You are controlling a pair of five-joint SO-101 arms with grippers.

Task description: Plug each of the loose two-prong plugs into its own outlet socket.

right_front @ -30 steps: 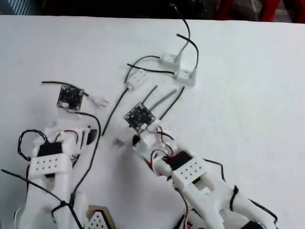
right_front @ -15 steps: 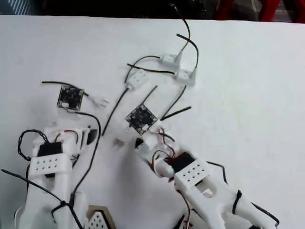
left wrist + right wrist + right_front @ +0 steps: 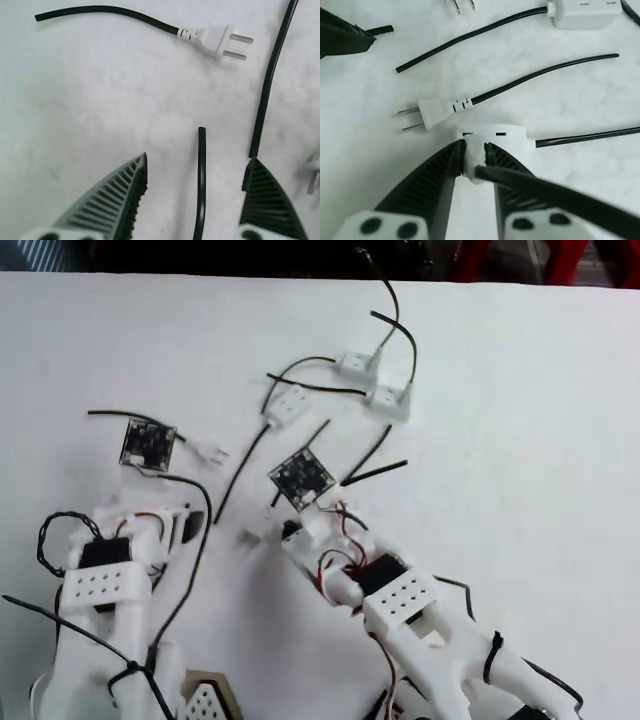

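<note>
The right gripper (image 3: 474, 150) is clamped on a plug (image 3: 471, 164), butting it against the outlet socket (image 3: 492, 134) directly ahead for prong insertion; the left gripper (image 3: 196, 162) stands wide open, empty.

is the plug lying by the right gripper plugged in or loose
Loose. The two-prong plug lies flat on the table, both prongs bare, beside the outlet socket but not in it.

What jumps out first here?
The right gripper is shut on a white plug, right at an outlet socket. The left gripper hangs open above a black cord end, with a loose two-prong plug lying beyond it.
</note>
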